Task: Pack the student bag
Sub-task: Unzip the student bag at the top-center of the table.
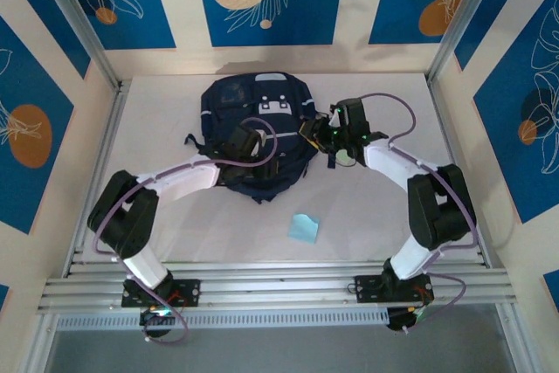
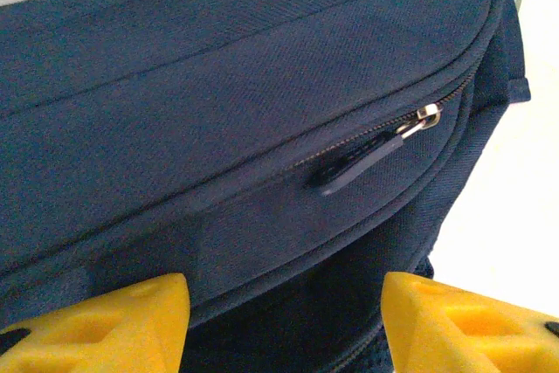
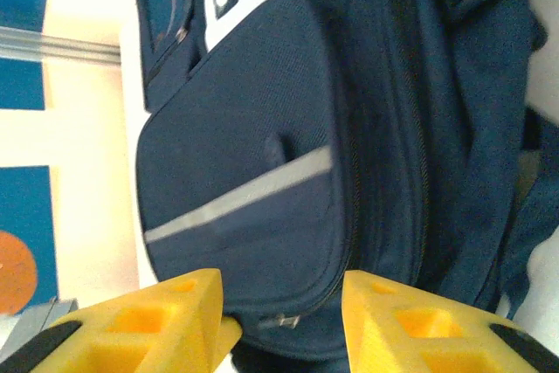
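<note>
Navy bag (image 1: 236, 98) lies flat on white table (image 1: 393, 216), centre-far. Left gripper (image 2: 286, 303) fingers spread, released, over its near part by the zip pull (image 2: 358, 159). Right gripper (image 3: 282, 303) fingers straddle bag's right edge; can't tell if grasping.

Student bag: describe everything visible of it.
The student bag is a dark navy woven-fabric backpack lying flat on the white table, front up. It has a grey stripe, a light patch near its top, black straps and a zip with a dark pull. The left pincer and right pincer sit at its edges; contact unclear.
</note>
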### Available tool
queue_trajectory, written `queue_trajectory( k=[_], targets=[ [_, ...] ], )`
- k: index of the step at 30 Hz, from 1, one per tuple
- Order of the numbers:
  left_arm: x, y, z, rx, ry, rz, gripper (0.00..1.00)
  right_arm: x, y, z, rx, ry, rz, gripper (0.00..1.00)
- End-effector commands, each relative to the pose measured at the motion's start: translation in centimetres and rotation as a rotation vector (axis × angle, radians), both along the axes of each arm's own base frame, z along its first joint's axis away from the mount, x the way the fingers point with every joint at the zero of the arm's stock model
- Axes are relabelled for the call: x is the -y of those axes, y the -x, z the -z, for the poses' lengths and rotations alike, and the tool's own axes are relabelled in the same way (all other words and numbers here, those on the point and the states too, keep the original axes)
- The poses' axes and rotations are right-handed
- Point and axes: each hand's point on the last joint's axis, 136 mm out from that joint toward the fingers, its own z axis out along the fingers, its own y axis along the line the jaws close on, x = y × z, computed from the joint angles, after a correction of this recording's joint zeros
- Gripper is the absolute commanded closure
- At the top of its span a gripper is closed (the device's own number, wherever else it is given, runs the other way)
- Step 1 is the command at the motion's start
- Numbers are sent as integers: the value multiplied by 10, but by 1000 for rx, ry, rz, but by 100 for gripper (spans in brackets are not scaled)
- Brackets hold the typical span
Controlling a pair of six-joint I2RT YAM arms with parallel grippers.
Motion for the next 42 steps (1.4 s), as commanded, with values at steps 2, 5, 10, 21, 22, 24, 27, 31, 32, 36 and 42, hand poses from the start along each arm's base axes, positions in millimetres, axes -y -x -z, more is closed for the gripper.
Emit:
queue_trajectory(
  k=[2,5,10,21,22,24,27,31,32,36,42],
  targets=[
    [27,-19,-22,104,60,90,38,-8,-13,21,-27,25,-47,58],
    [32,-25,-22,125,39,120,33,-17,-22,29,-37,-2,-65,58],
    [31,-30,-21,138,-23,154,31,-32,-31,35,-39,-19,-94,59],
    [36,-57,-27,182,-23,166,24,-47,-31,46,-68,-81,-142,100],
    [36,-61,-26,174,-13,161,24,-48,-30,44,-65,-86,-148,100],
    [41,-65,-25,169,9,166,24,-49,-29,42,-63,-90,-155,100],
    [44,-69,-16,158,8,174,25,-50,-29,40,-61,-101,-161,100],
    [51,-72,-6,140,27,187,30,-55,-29,35,-52,-123,-175,100],
    [53,-73,-5,143,34,186,31,-57,-29,33,-46,-125,-184,100],
    [64,-78,-15,183,90,208,43,-61,-28,31,-39,-129,-199,100],
    [75,-88,-22,207,122,227,65,-64,-27,33,-46,-139,-203,100]
  ],
)
